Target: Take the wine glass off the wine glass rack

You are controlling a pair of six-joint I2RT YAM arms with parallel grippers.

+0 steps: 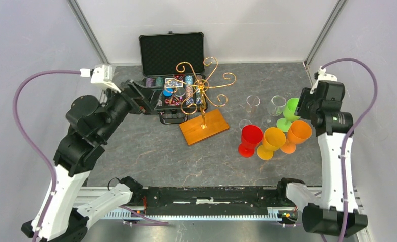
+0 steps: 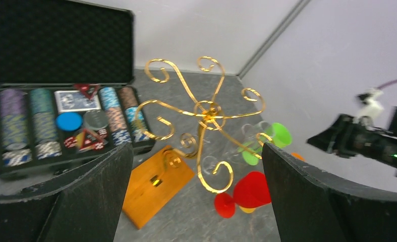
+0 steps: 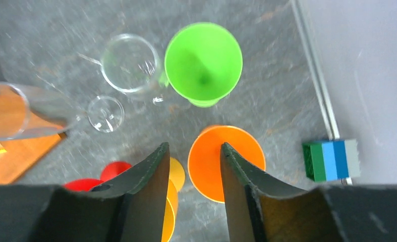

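Observation:
The golden wire rack [image 1: 202,85] stands on its orange-brown wooden base [image 1: 204,126] at the table's middle; no glass shows hanging on its curled arms. It also shows in the left wrist view [image 2: 206,113]. Two clear wine glasses [image 1: 252,104] [image 1: 277,105] stand on the table right of the rack. My left gripper [image 1: 147,99] is open wide and empty, raised left of the rack and facing it [image 2: 197,151]. My right gripper [image 1: 304,107] is open and empty, above the orange plastic glass [image 3: 226,164].
Green [image 1: 291,109], orange [image 1: 299,132], yellow [image 1: 273,138] and red [image 1: 250,136] plastic glasses cluster at the right. An open black case of chips [image 1: 172,75] lies behind the rack. A green and blue block [image 3: 331,160] sits by the right wall.

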